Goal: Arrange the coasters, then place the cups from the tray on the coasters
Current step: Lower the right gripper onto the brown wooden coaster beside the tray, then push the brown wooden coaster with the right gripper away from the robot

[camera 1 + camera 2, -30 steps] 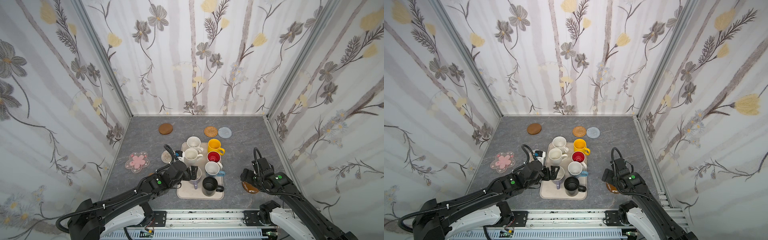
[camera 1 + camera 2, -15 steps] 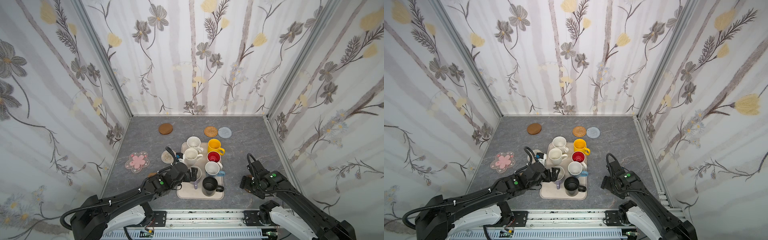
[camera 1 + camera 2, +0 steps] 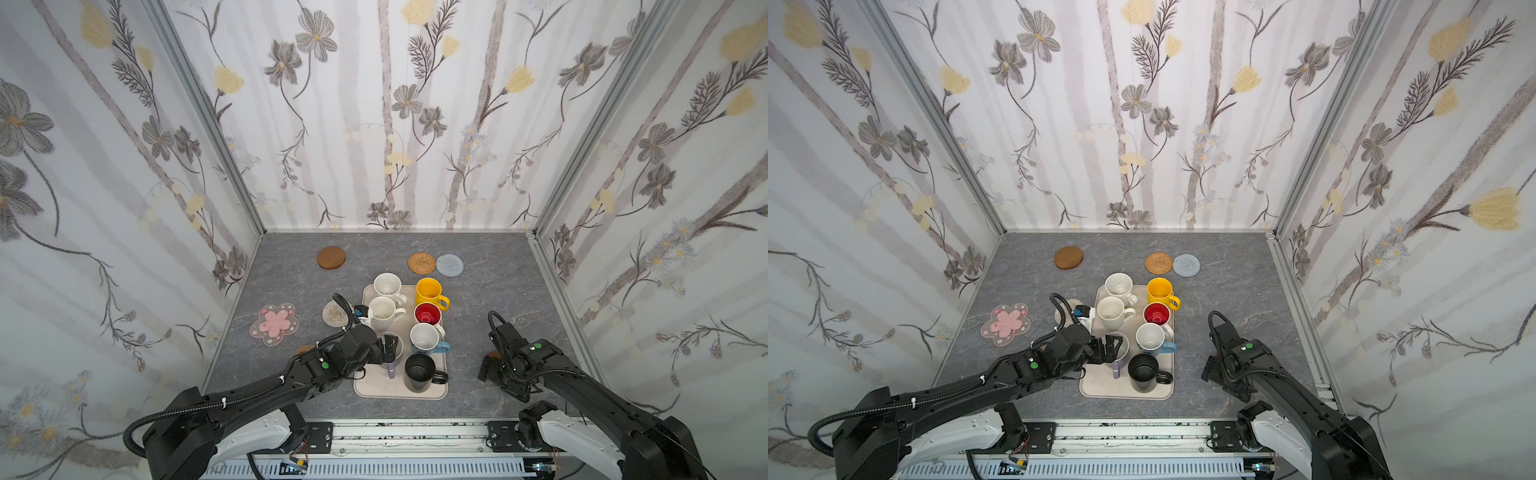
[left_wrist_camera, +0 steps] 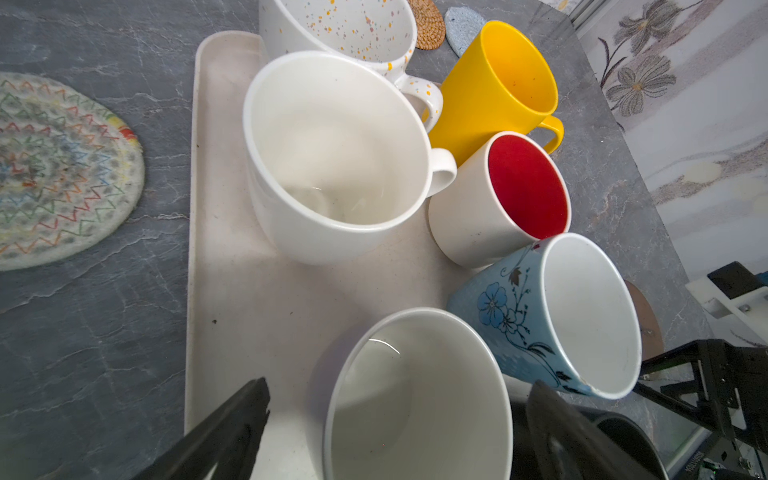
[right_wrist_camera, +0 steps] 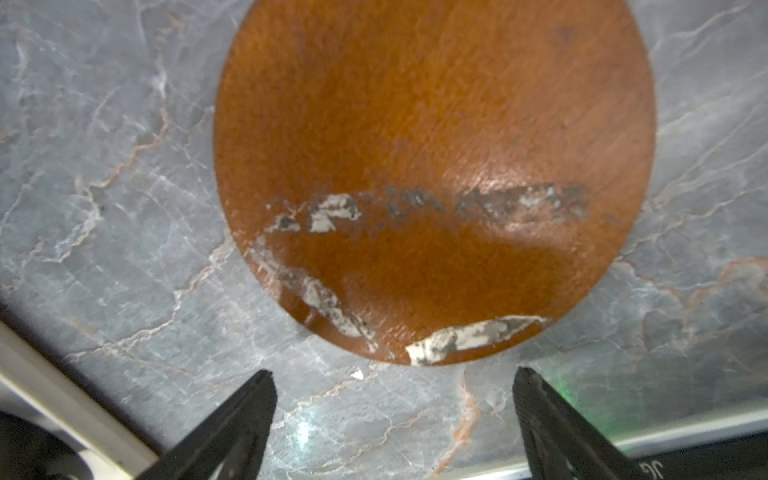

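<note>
My left pincer stands fully open and grips nothing yet. Its fingers straddle the lavender handled mug at the near left of the large beige rectangular tray, much where it was a second ago. My right pincer is also wide open and empty.

The change is on that side. It has drawn back toward the near edge of the grey marbled worktop, off the glossy amber disc coaster. That coaster now lies flat and free just beyond the fingertips, right of the tray. I take it as placed, with cup work about to start; all seven mugs are still on the tray.

Room is tight for the left pincer. One finger sits in the narrow gap between the lavender mug and the black mug, and the light blue flowered mug is close by. The whitish crocheted round coaster lies just beside the tray's left rim, the nearest landing spot. Right of the tray the worktop is bare, though the amber disc sits toward its right edge.
</note>
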Controlling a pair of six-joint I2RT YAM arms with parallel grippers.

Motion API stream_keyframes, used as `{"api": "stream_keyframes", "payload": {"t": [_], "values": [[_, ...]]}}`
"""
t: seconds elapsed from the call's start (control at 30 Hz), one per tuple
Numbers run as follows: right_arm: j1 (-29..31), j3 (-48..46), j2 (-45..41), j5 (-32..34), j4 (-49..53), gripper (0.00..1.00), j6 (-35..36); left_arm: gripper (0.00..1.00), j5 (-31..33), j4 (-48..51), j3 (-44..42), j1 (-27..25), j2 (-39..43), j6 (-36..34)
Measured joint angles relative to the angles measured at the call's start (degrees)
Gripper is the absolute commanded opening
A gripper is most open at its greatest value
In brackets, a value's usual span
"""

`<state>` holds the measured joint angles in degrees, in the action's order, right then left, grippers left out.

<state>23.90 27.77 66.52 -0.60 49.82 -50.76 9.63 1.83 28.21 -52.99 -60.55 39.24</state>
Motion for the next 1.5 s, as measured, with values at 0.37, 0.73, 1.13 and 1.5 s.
{"api": "stream_keyframes", "payload": {"t": [0.37,0.73,1.13,1.5], "values": [[-5.8,6.1,8.6,2.7,-4.1,0.90,5.3,1.00,0.0,-0.3,-0.3,0.0,-0.3,0.1],[-7.9,12.4,10.8,5.7,-3.5,0.92,11.8,1.00,0.7,-0.4,-0.1,0.1,-2.2,0.1],[-4.2,3.7,6.9,2.2,-2.0,0.94,8.7,1.00,0.6,-0.8,-0.2,0.2,-3.1,0.1],[-2.4,2.9,8.6,3.7,-2.6,1.00,6.5,1.00,-0.4,-1.7,-2.5,0.9,2.0,0.2]]}}
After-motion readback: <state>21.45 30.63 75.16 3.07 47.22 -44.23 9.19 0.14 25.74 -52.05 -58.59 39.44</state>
